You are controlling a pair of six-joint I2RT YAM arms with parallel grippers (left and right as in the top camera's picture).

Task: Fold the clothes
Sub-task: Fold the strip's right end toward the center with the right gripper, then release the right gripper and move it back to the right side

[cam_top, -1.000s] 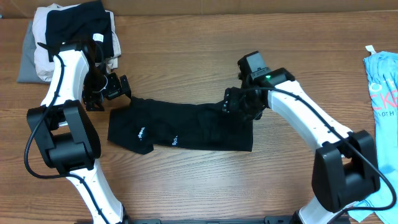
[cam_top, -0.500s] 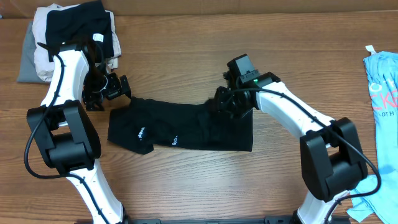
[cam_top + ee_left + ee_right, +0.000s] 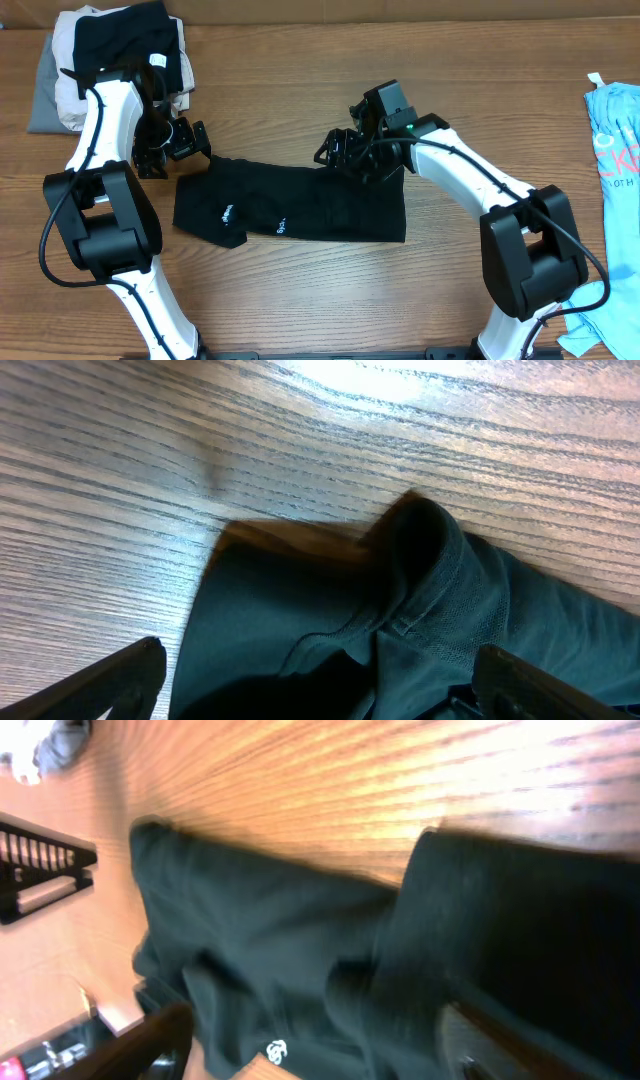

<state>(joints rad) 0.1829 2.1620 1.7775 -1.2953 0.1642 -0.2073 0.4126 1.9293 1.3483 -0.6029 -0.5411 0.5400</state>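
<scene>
Black clothes (image 3: 290, 205) lie flat, lengthwise, on table (image 3: 300, 80). L gripper (image 3: 172, 152) sits just off clothes' upper-left corner, fingers wide, nothing betw. them. R gripper (image 3: 335, 150) is at clothes' top edge, right of middle, fingers spread wide; wrist view blurred.

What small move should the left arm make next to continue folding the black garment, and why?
Probably lower the left gripper and close it on the bunched corner of the garment. Its jaws stand open, the corner lies just ahead of them in the wrist view, and the garment lies long and mostly flat. The right gripper also looks open over the garment's far edge, holding nothing.
</scene>
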